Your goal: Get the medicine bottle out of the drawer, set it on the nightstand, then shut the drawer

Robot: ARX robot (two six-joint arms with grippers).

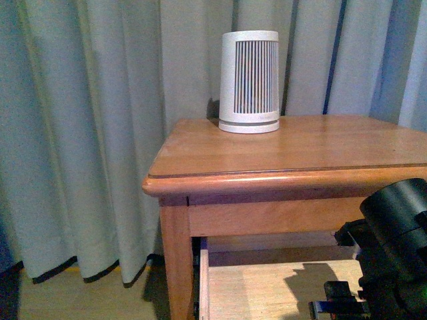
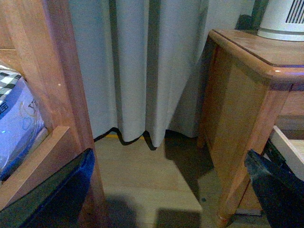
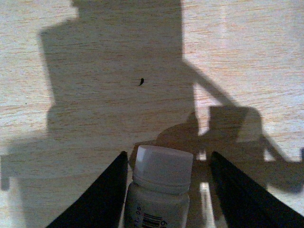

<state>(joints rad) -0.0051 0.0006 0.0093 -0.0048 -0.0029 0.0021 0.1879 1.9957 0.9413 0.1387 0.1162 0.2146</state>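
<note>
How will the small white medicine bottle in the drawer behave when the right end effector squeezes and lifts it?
Probably stiff: the medicine bottle looks like hard white plastic. Likely light, though its contents are hidden. Its smooth round wall may slip or roll inside the open right end effector, so grip it centred.

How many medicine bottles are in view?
1. The medicine bottle is between the open fingers of the right gripper, in the drawer. Much of the drawer is out of view, so others may be hidden.
</note>
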